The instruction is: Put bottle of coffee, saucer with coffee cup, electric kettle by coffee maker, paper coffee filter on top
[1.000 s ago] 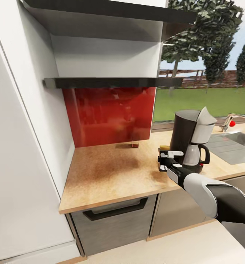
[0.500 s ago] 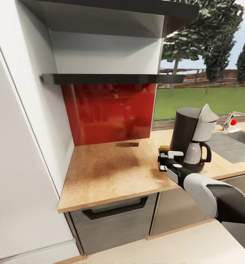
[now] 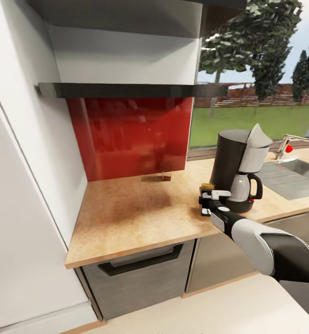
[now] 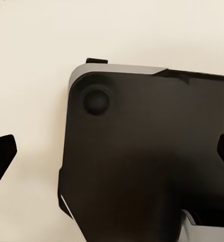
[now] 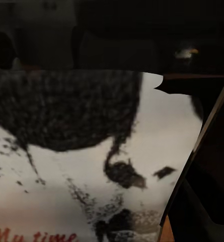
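1. Since the earlier frames the whole head view is seen to have shifted: the camera has moved, while the right gripper [image 3: 209, 200] is kept at the same place in the picture, so no move of the things themselves is claimed.
2. The right gripper is seen pinched on a small bottle of coffee [image 3: 206, 189] with a yellowish cap, held upright just above the countertop [image 3: 126, 213]; whether it touches the surface cannot be told.
3. The key relation: the coffee maker [image 3: 237, 171] stands just beside the bottle, on the side toward the sink [image 3: 293, 174]. The bottle's long axis is vertical, so a short lowering and release is judged to be all that is left for this item.
4. The right arm is the nearer one.
5. In the right wrist view a printed label [image 5: 91, 166] is seen close up and blurred, with part of some red lettering; the fingers cannot be made out there.
6. In the left wrist view dark fingertips [image 4: 1, 159] are seen set wide apart at the picture's edges, over a dark rounded panel [image 4: 147, 151], probably part of the robot's own body, with nothing between them.
7. The shelf [image 3: 126, 89] is seen edge-on, so its top is hidden. A small dark thing at the red backsplash [image 3: 131, 139] is too small to name.
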Motion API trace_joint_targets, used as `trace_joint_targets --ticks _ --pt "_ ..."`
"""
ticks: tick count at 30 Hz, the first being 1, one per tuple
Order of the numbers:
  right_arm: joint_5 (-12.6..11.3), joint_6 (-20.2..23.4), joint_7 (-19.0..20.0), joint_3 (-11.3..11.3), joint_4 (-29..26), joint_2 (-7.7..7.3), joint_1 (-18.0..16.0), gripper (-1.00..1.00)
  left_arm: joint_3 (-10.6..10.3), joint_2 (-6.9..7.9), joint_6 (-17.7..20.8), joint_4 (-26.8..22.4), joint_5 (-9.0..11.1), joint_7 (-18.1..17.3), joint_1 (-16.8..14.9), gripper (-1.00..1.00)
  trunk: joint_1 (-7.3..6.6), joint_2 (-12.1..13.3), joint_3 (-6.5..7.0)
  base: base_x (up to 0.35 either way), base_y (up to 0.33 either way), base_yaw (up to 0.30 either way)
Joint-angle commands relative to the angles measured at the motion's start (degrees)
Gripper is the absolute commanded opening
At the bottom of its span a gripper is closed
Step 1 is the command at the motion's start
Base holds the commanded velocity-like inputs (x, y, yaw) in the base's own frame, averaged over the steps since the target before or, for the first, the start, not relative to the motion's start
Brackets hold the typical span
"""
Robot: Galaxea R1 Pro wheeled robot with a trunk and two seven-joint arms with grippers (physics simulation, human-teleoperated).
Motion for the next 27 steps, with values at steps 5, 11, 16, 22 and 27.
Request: trace_joint_targets --ticks 5,11,16,22,27 --pt "-0.8 -0.5 -0.2 0.4 0.8 -0.01 -0.1 -1.0 0.4 -0.03 -0.1 0.0 0.2 -0.1 0.0 1.0 0.46 -0.9 -0.71 0.0 0.0 -0.116" --pt "-0.8 -0.5 -0.2 0.4 0.8 -0.01 -0.1 -1.0 0.4 -0.03 -0.1 0.0 0.2 -0.1 0.0 1.0 0.46 -0.9 -0.73 0.0 0.0 -0.01" --pt "-0.8 -0.5 -0.2 0.4 0.8 -0.01 -0.1 -1.0 0.4 -0.03 -0.1 -0.1 0.2 -0.1 0.0 1.0 0.46 -0.9 -0.74 0.0 0.0 0.0" --pt "-0.8 -0.5 -0.2 0.4 0.8 -0.01 -0.1 1.0 0.4 -0.03 -0.1 0.0 0.2 -0.1 0.0 1.0 0.46 -0.9 -0.74 0.0 0.0 0.0" --pt "-0.8 -0.5 -0.2 0.4 0.8 -0.01 -0.1 1.0 0.4 -0.03 -0.1 0.0 0.2 -0.1 0.0 1.0 0.46 -0.9 -0.74 0.0 0.0 0.0"
